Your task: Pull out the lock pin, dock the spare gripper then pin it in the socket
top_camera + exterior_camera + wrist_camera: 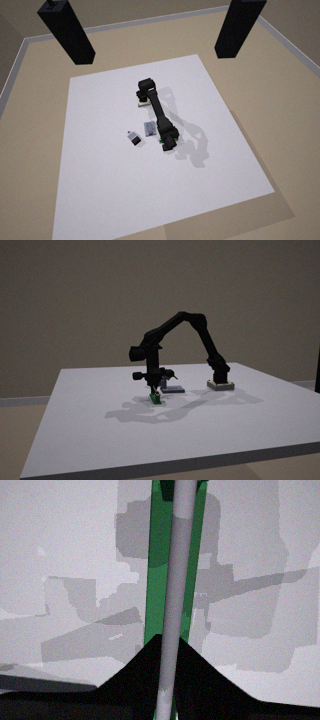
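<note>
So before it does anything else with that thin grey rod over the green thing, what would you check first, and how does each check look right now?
1. Pin held: ok. The gripper is shut on the grey lock pin.
2. Pin out of the socket: ok. It hangs from the fingers above the green block, away from the grey mount.
3. Pin's red end near the green block: cannot tell whether they touch.
4. Spare gripper free to pick up: ok. It lies by itself on the white mat, apart from the mount.
5. Socket empty: cannot tell, too small in the top view.
6. Spare gripper docked: not ok, step not yet done.
</note>
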Controlling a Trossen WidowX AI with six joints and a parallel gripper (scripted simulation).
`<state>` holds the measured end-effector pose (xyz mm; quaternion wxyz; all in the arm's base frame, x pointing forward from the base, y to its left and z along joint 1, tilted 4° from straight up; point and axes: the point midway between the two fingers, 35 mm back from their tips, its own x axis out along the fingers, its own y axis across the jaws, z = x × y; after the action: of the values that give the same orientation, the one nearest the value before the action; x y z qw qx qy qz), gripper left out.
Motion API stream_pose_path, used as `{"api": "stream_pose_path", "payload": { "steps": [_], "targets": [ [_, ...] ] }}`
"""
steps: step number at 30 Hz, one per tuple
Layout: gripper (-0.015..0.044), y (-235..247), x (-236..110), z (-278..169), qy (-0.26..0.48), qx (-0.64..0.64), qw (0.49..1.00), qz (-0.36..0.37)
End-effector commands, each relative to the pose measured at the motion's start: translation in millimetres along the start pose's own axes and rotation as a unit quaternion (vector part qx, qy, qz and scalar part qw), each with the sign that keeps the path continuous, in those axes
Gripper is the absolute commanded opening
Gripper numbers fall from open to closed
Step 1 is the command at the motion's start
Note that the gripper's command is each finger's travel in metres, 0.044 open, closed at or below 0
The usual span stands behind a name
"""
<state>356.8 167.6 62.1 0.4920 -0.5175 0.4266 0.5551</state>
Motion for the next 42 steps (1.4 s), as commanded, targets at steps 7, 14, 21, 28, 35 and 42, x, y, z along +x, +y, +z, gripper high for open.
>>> {"api": "stream_pose_path", "payload": {
  "steps": [7, 14, 21, 28, 35, 42],
  "targets": [
    [0.0, 1, 6, -1, 0.0, -0.001, 1.0, 0.0],
    [0.0, 0, 1, 0, -0.001, 0.0, 1.0, -0.002],
    [0.0053, 0, 1, 0, -0.001, 0.0, 1.0, -0.002],
    [0.0236, 0, 1, 0, -0.001, 0.0, 1.0, -0.002],
    [0.042, 2, -11, 0, 0.0, 0.0, 1.0, 0.001],
    [0.044, 7, -21, 0, 0.004, 0.001, 1.0, 0.015]
  ]
}}
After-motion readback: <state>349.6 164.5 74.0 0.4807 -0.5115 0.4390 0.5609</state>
